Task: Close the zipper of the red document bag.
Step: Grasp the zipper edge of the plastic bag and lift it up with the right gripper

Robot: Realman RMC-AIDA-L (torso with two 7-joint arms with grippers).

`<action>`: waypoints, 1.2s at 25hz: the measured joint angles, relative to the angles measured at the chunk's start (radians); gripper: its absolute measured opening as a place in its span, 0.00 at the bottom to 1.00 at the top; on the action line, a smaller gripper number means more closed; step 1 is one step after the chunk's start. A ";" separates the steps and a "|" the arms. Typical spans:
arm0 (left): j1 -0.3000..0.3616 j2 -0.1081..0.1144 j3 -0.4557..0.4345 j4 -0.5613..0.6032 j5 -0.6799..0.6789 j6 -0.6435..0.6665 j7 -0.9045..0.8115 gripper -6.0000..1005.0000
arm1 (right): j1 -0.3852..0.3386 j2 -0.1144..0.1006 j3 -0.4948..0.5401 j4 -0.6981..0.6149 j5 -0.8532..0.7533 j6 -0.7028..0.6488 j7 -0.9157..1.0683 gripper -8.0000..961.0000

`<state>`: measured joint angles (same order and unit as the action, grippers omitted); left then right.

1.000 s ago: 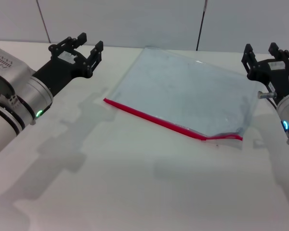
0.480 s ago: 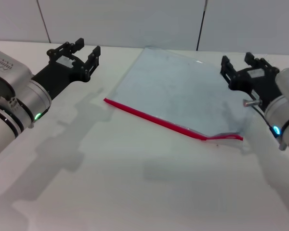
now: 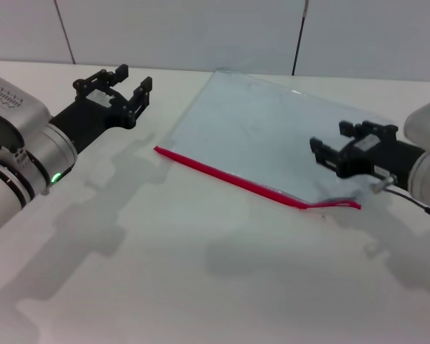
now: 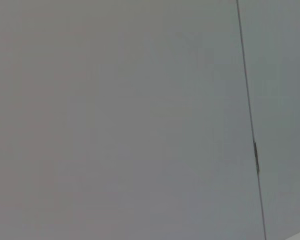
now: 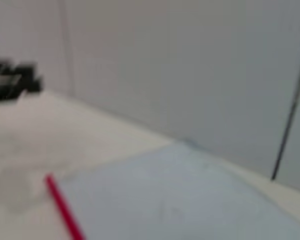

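Observation:
The red document bag [image 3: 272, 136] lies flat on the white table, a clear bluish pouch. Its zipper [image 3: 229, 177] is the red strip along the near long edge, curling up slightly at its right end. My right gripper [image 3: 332, 145] hovers open above the bag's right part, a little behind the zipper's right end, its fingers pointing left. My left gripper [image 3: 122, 80] hangs open over the table, left of the bag's far left edge and apart from it. The right wrist view shows the bag [image 5: 180, 195], the zipper's left end [image 5: 63, 210] and the left gripper [image 5: 12, 82] farther off.
The white table [image 3: 201, 272] stretches wide in front of the bag. A pale panelled wall [image 3: 201, 32] with dark seams rises right behind the table's far edge. The left wrist view shows only that wall [image 4: 115, 120].
My right gripper has swung in from the table's right edge, leftward and down, to above the bag's right part near the zipper's end. The left gripper has barely shifted.

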<state>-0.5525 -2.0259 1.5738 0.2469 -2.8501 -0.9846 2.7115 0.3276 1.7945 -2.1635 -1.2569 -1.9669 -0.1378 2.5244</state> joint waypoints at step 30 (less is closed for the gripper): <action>-0.004 0.006 0.000 0.001 0.000 0.040 -0.036 0.47 | -0.004 0.236 0.443 -0.069 -0.482 -0.744 -0.477 0.65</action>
<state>-0.5564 -2.0200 1.5736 0.2477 -2.8500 -0.9445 2.6758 0.3232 2.0301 -1.7203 -1.3256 -2.4491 -0.8822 2.0478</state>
